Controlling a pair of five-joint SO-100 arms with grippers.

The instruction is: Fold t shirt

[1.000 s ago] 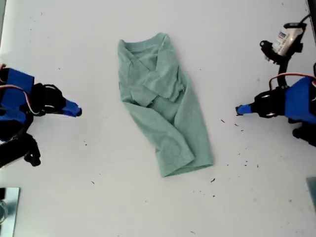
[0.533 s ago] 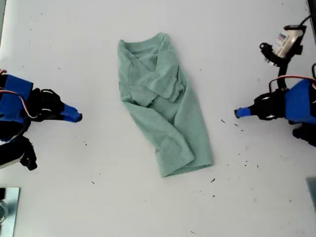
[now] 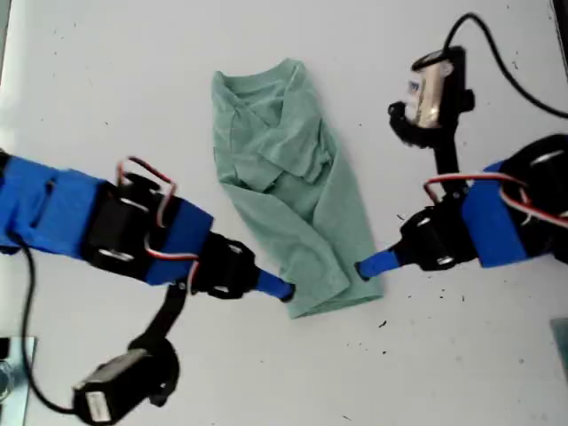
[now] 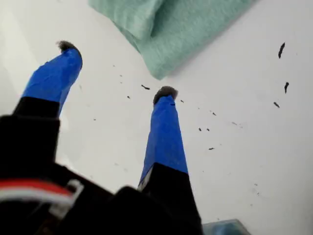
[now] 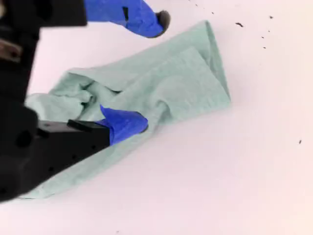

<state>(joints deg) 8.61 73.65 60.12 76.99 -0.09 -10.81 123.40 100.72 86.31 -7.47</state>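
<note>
Lying as a long narrow strip down the middle of the exterior view, the t shirt [image 3: 293, 186] has my first gripper [image 3: 282, 290] beside its lower-left hem corner and my second gripper [image 3: 366, 266] at the lower-right one, both with jaws spread wide, probably so each can pinch a corner and fold the hem upward.

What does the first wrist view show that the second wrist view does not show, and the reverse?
Only the first wrist view: my first end effector is open over the bare white table, with just one corner of the t shirt ahead of the fingertips, not between them.

Only the second wrist view: my second end effector is open across the cloth, with one finger over the shirt and the other past its edge. The wrinkled folds are also visible.

Both: green shirt, white table, blue-taped fingers, dark specks.
</note>
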